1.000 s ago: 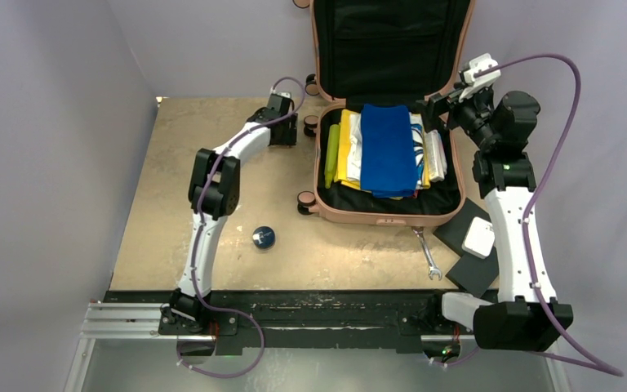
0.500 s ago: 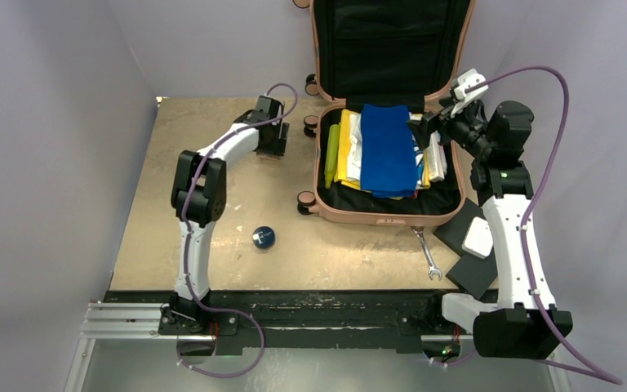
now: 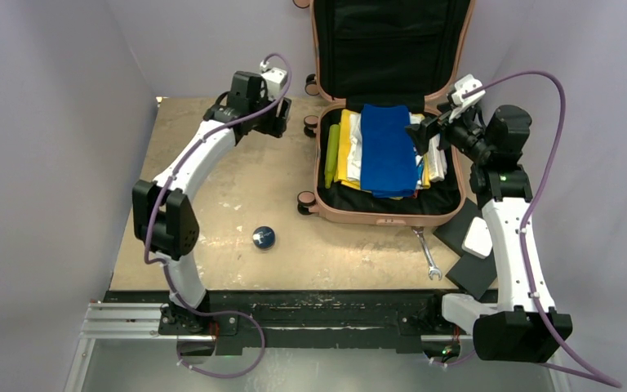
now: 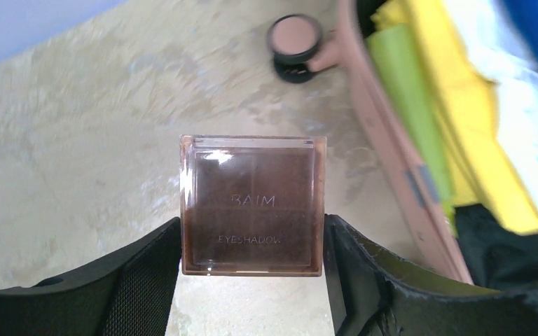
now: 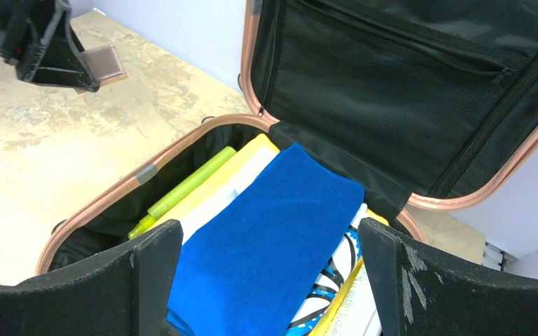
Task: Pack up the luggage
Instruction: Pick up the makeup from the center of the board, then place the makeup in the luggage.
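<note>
Our left fingers (image 4: 147,280) grip the eyeshadow case (image 4: 252,203) above the bench (image 3: 212,212), and the open suitcase (image 3: 375,214) lies close on their right, while our right fingers (image 5: 147,280) are spread wide over its clothes (image 3: 388,147).

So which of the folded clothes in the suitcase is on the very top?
The bright blue one. It lies on the middle of the pile, while the white one and the yellow one only peek out from under it.

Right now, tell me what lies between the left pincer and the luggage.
Bare table from the left pincer to the luggage and its wheel, per the left wrist view.
</note>
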`<state>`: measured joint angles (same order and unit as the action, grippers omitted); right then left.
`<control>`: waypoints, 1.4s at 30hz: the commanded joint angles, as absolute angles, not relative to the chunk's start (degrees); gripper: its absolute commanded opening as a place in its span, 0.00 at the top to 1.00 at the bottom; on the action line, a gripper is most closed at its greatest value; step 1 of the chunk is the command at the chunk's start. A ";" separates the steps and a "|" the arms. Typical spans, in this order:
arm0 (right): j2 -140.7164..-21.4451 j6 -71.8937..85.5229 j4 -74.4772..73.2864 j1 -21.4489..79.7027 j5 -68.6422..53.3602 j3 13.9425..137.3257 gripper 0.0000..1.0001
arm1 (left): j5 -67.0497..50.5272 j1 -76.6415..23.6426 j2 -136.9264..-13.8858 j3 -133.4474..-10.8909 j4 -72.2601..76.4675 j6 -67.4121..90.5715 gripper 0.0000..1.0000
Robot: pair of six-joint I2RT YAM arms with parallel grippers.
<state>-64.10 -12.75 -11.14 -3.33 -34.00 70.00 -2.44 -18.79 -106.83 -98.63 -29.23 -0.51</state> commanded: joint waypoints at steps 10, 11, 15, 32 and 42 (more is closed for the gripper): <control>-62.84 -14.36 -8.90 -3.16 -33.25 67.68 0.01 | -17.38 -37.30 -101.12 -99.12 -32.48 -24.27 0.92; -62.84 -14.45 -8.93 -3.16 -33.28 67.63 0.01 | -18.39 -38.42 -101.72 -99.21 -33.10 -26.40 0.92; -62.19 -14.76 -9.08 -3.20 -33.71 67.60 0.01 | -23.62 -40.67 -103.97 -100.22 -36.89 -36.46 0.92; -61.52 -15.81 -9.59 -3.25 -33.60 66.95 0.01 | -34.34 -43.03 -112.94 -103.71 -50.13 -53.75 0.93; -61.67 -15.56 -9.24 -3.25 -33.85 66.80 0.01 | -32.18 -43.49 -116.42 -99.57 -43.77 -47.30 0.94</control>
